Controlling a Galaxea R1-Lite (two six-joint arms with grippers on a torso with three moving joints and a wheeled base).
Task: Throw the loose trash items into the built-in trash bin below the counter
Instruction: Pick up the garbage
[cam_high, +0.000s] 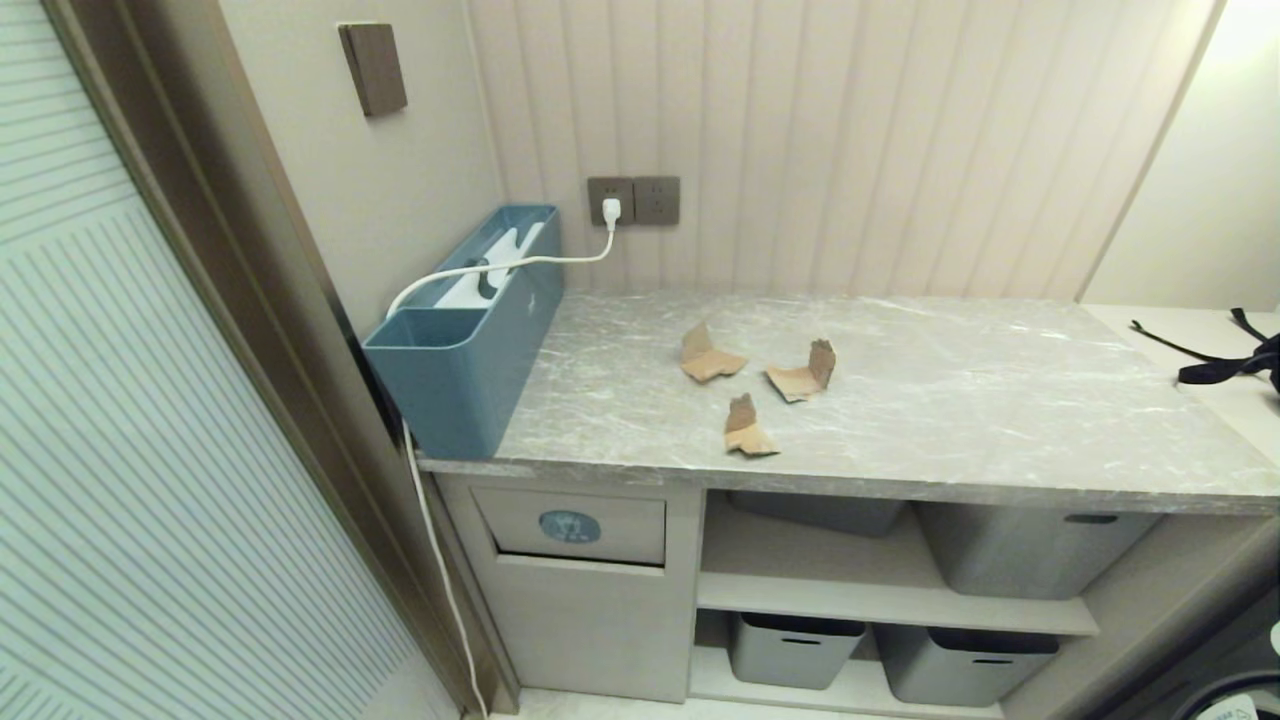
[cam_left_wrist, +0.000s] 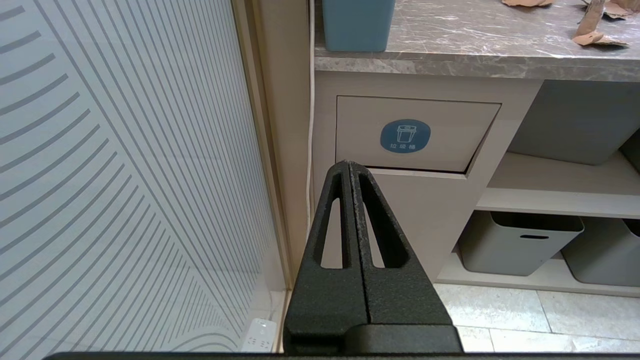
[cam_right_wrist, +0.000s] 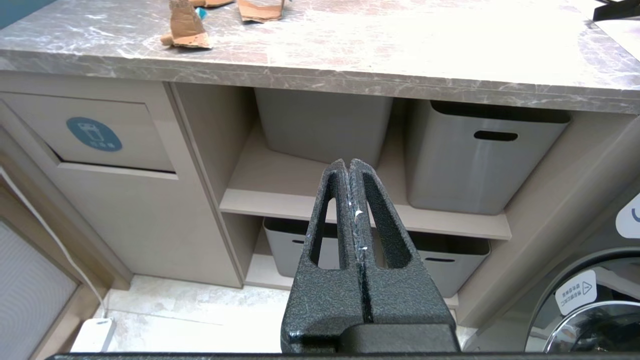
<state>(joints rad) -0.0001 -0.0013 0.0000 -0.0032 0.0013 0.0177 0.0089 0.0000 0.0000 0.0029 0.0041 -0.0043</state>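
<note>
Three small torn scraps of light brown cardboard lie loose near the middle of the wide grey marble-look bench (cam_high: 950, 400): one scrap (cam_high: 708, 355) farthest back and to the left, a second scrap (cam_high: 803, 375) just to its right, and a third scrap (cam_high: 748, 428) nearest the front edge. They are near one another but do not touch.

At the bench's left end stands a long blue-teal plastic box (cam_high: 470, 340), with a white cable (cam_high: 520, 263) running from it to a wall socket (cam_high: 612, 201).

Below the bench, at the left, is the beige cabinet front with its rectangular tilting flap (cam_high: 570, 527), which bears a round blue sticker with a white bin icon (cam_left_wrist: 405, 136). The flap is shut. To its right, open shelves carry grey plastic storage tubs (cam_high: 1030, 555).

Neither arm shows in the head view. The left pincer (cam_left_wrist: 349, 165) has its two black fingers pressed together with nothing between them; it points at the cabinet front just under the flap, apart from it, and the scraps lie above it and off to the right on the bench top. The right pincer (cam_right_wrist: 348, 163) is likewise closed and empty, held before the shelves with the tubs, below the bench edge. The scraps lie higher up and to its left, well apart from it.
</note>
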